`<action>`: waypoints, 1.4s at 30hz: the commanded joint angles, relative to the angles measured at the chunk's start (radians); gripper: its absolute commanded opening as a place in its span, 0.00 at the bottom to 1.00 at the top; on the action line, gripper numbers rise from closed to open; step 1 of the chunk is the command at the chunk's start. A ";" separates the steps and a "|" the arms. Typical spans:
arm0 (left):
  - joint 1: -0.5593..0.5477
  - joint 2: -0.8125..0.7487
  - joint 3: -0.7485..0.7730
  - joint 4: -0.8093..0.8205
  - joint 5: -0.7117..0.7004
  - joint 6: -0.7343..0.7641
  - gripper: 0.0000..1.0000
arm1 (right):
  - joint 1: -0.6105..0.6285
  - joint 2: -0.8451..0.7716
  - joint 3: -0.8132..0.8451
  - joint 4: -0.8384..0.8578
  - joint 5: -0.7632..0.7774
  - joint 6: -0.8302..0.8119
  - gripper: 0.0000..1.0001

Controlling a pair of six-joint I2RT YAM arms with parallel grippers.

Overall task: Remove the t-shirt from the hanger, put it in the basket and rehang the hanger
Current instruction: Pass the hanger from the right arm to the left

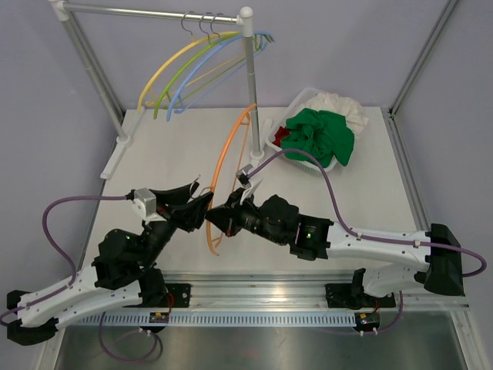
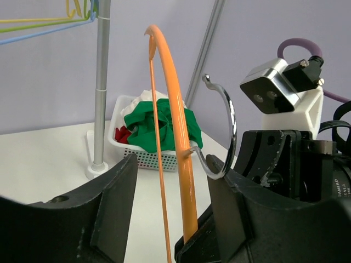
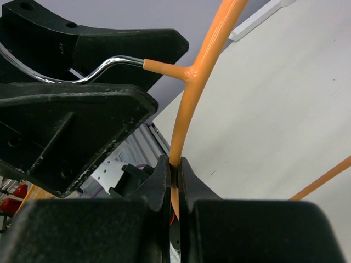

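White table [image 1: 177,154], on which a metal rack is set at the far side: horizontal rail [image 1: 154,11] carried by an upright pole [image 1: 250,77]. Three hangers are hung from the rail by their hooks: yellow hanger [image 1: 143,94], green hanger [image 1: 160,100], blue hanger [image 1: 176,99]. To the right, a white basket [image 1: 275,141] is placed near the pole; white cloth [image 1: 339,104] and red cloth [image 1: 282,137] are held in it.
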 commanded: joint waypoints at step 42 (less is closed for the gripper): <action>0.000 -0.092 0.178 -0.321 -0.204 -0.148 0.00 | 0.052 -0.238 -0.116 0.109 0.157 -0.162 0.76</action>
